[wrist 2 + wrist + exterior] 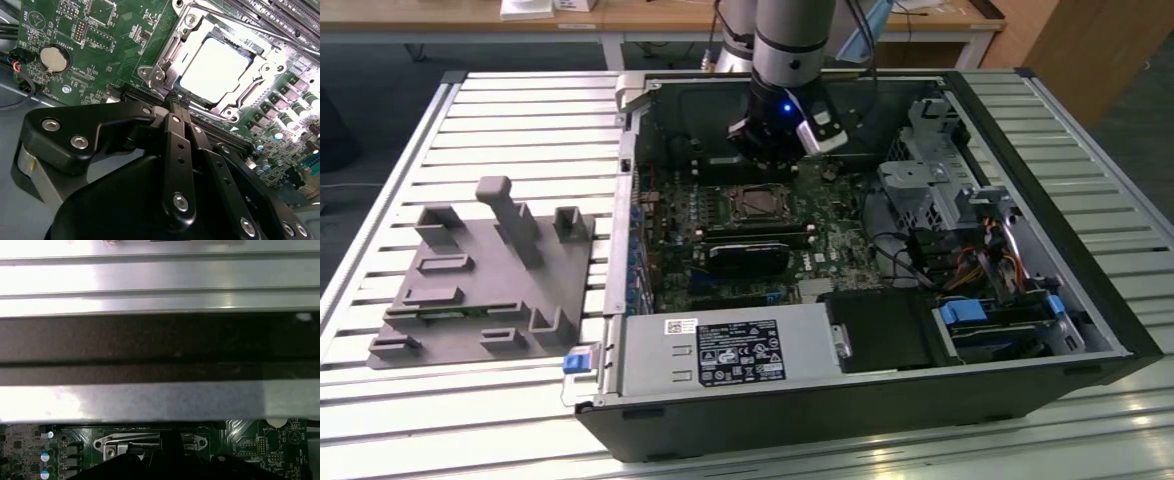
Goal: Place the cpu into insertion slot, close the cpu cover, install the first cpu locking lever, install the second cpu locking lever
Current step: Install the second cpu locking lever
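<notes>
In the second wrist view the cpu (pixel 215 65) lies flat in the insertion slot (pixel 252 50), its silver top glaring under the light. The cpu cover (pixel 250 92), a silver metal frame, lies down around the chip. My gripper (pixel 177 102) is shut, its black fingers (pixel 175 140) pressed together with nothing visible between them. Their tips hover just off the socket's near corner (pixel 159 75). In the exterior view the gripper (pixel 769 158) hangs inside the open computer case, just behind the insertion slot (pixel 758 205) on the green board.
A black graphics card (pixel 750 250) lies in front of the socket. Drive cages and cables (pixel 947 200) fill the case's right side, and the power supply (pixel 720 352) sits at the front. A grey fixture block (pixel 487 275) stands on the slatted table at the exterior view's left.
</notes>
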You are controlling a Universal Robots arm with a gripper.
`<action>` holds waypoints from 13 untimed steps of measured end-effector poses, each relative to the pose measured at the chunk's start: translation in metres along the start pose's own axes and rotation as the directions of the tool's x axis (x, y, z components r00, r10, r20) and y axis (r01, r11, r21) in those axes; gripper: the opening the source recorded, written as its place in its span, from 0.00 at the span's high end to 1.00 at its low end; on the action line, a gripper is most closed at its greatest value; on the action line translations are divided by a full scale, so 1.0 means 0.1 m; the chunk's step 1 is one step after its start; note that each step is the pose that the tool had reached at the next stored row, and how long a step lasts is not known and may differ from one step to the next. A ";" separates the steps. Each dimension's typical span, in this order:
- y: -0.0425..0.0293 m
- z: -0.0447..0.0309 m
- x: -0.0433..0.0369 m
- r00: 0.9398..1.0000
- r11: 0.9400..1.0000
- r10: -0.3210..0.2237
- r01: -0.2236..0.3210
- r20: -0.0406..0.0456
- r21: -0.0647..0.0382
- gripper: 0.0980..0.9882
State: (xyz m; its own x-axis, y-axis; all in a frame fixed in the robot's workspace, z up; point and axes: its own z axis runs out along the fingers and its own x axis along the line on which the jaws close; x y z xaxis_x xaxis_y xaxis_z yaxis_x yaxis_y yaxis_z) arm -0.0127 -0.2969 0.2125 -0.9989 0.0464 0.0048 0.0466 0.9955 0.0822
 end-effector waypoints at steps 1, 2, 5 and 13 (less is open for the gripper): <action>-0.004 0.000 0.000 1.000 1.000 0.000 0.000 0.000 0.000 0.99; -0.007 0.000 0.000 1.000 1.000 0.000 0.000 0.000 0.000 0.99; -0.015 -0.001 -0.001 1.000 1.000 0.000 0.000 0.000 0.000 0.99; -0.046 -0.003 -0.002 1.000 1.000 0.000 0.000 0.000 0.000 0.99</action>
State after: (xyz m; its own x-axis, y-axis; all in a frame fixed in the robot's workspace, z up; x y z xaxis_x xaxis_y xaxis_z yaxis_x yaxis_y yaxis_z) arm -0.0127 -0.3016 0.2125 -0.9989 0.0463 0.0048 0.0466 0.9955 0.0822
